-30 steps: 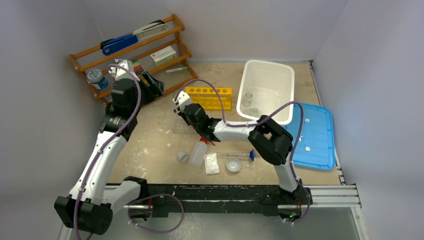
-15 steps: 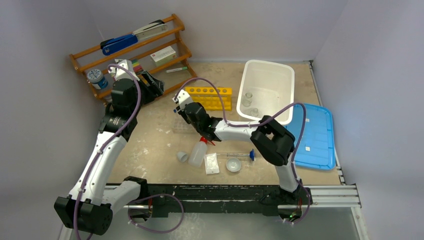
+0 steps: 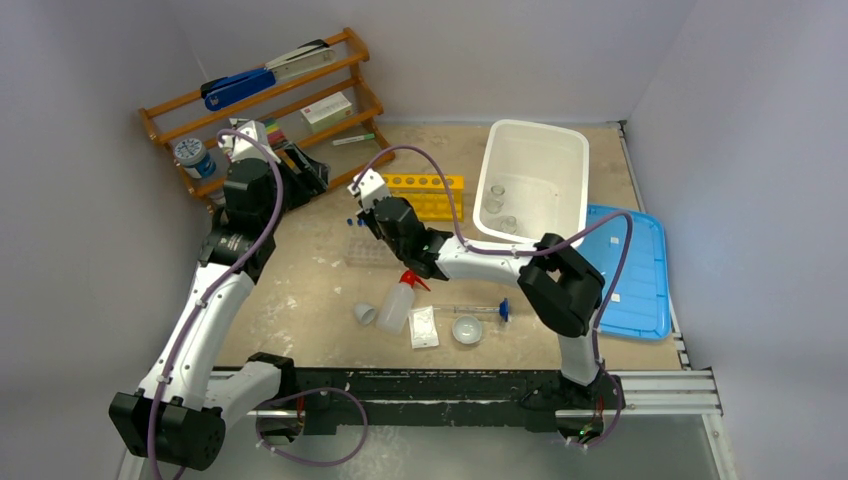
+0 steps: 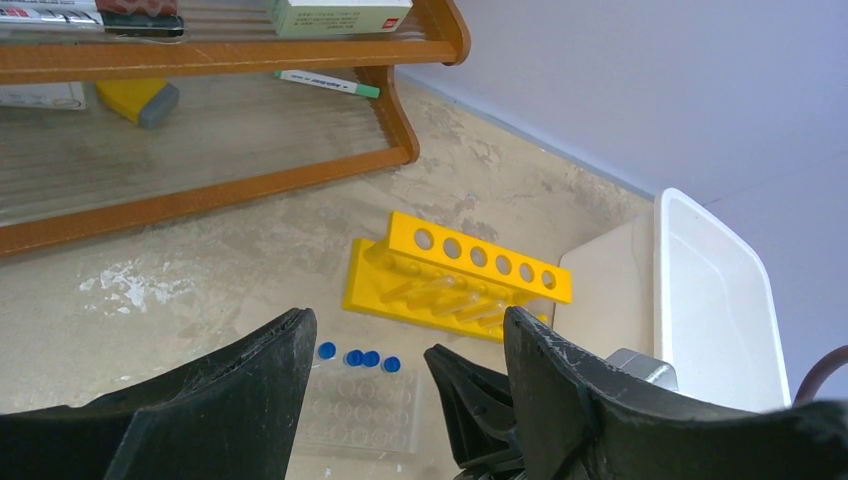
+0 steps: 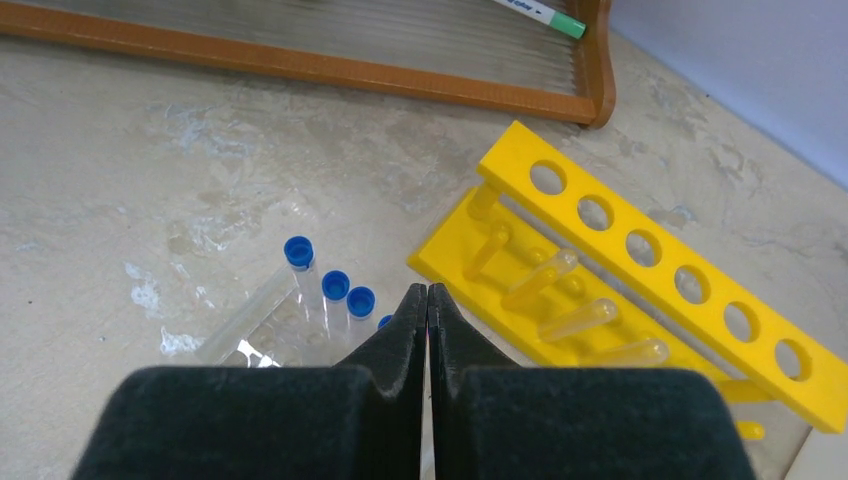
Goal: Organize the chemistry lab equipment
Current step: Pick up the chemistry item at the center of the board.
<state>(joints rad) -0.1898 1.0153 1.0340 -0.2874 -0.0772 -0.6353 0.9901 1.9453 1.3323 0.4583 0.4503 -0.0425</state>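
Top external only: white squeeze bottle [image 3: 394, 309]

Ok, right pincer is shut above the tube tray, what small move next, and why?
Probably open the right pincer and swing it toward the blue-capped tubes standing in the clear tray. Its fingers meet with nothing between them, and four standing tubes still sit in the clear tube tray.

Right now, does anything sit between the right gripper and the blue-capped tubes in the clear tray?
Nothing visible does. The right gripper, jaws shut and empty, hangs just over the blue-capped tubes standing in the clear tray. The yellow rack lies off to one side, clear of that path.
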